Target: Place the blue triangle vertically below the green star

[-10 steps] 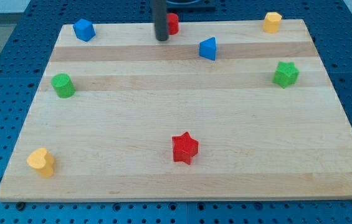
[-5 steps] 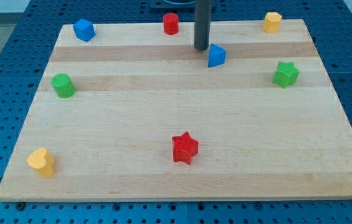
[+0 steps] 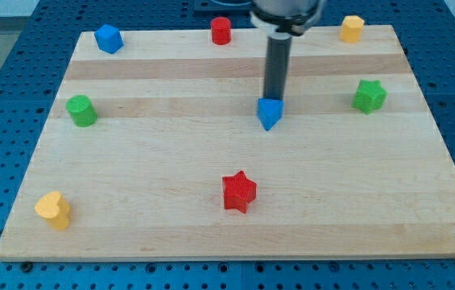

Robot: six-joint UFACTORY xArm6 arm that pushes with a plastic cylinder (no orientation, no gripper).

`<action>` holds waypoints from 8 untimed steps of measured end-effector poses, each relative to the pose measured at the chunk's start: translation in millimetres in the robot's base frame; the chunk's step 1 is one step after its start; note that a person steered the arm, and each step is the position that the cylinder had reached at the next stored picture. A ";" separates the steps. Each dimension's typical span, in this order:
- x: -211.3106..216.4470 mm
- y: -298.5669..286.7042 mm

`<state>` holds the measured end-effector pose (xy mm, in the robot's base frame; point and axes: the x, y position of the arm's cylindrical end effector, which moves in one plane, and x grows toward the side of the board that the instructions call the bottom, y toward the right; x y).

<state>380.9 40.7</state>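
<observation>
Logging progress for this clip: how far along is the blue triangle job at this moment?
Done: nothing final yet; the blue triangle sits mid-board, well to the view's left of the green star. In hand: my tip is against the triangle's upper edge. Left: slide it toward the view's right and bottom until it lies directly below the star.

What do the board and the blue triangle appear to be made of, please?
The board looks like pale wood with a smooth matte finish: grain lines and lengthwise glued strips of differing tone show. The blue triangle looks like moulded or printed plastic, judging by its uniform saturated colour and slight sheen, though that is uncertain. My tip sits at its upper edge, toward the view's top.
</observation>
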 end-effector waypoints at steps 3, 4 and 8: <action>66.5 -18.7; 84.6 -30.1; 85.5 -1.8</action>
<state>466.4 38.9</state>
